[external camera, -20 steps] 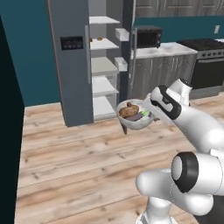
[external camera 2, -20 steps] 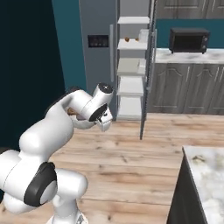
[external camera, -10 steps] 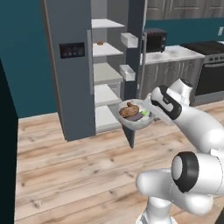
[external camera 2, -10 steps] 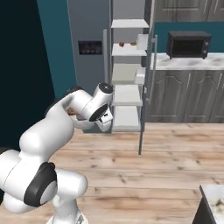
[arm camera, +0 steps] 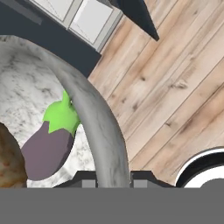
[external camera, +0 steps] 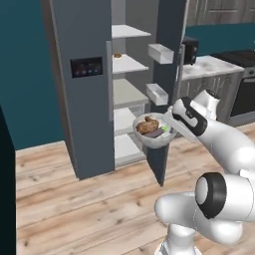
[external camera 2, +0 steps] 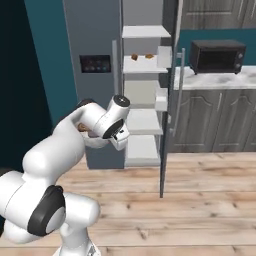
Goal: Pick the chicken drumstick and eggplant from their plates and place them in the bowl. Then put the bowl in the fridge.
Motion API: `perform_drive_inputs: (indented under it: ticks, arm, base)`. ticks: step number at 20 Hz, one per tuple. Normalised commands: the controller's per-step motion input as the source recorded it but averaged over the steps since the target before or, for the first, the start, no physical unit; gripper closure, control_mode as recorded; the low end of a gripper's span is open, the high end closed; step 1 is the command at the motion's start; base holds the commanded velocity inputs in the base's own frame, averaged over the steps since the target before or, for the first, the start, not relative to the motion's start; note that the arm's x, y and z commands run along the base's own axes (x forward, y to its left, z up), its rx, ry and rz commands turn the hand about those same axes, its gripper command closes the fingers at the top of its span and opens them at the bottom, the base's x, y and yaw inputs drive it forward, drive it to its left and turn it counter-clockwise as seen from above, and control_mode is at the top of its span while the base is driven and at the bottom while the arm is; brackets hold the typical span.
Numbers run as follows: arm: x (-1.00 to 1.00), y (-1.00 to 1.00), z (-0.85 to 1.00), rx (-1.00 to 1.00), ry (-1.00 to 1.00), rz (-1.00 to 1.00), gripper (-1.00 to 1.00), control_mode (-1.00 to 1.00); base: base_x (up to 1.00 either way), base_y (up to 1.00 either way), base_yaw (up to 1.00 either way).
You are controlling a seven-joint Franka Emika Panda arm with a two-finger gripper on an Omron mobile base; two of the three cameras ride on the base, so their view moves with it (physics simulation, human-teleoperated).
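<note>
1. My gripper [external camera: 169, 125] is pinching the rim of the bowl [external camera: 152, 138].
2. The chicken drumstick [external camera: 147, 126] and eggplant [arm camera: 47, 148] sit inside it.
3. The fridge [external camera: 89, 89] stands open just ahead; the bowl isn't on a shelf yet.

No text, label, brand, number or sign could be read anywhere. The black panel [external camera: 86, 66] on the fridge [external camera: 79, 94] door, at about eleven o'clock in the left base view, carried only small coloured lights, too blurred to make out as characters. The same panel in the right base view, near eleven o'clock, showed blue squares and no legible marks. The microwave [external camera 2: 216, 56] on the counter [external camera 2: 215, 82] bore no readable lettering.
</note>
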Motion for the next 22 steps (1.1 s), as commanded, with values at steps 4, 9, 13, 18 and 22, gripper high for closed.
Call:
perform_drive_inputs:
  ticks: [4, 9, 13, 18, 22]
  arm:
    - [0.0, 0.0, 0.0, 0.0, 0.0, 0.0, 1.0, 1.0]
    - [0.0, 0.0, 0.0, 0.0, 0.0, 0.0, 1.0, 1.0]
    - [0.0, 0.0, 0.0, 0.0, 0.0, 0.0, 1.0, 1.0]
    - [0.0, 0.0, 0.0, 0.0, 0.0, 0.0, 1.0, 1.0]
    - [0.0, 0.0, 0.0, 0.0, 0.0, 0.0, 1.0, 1.0]
  base:
    - [0.69, 0.61, -0.08]
    - [0.66, 0.47, -0.24]
    - [0.63, 0.47, -0.22]
    - [0.57, 0.35, -0.04]
    - [0.54, 0.27, 0.0]
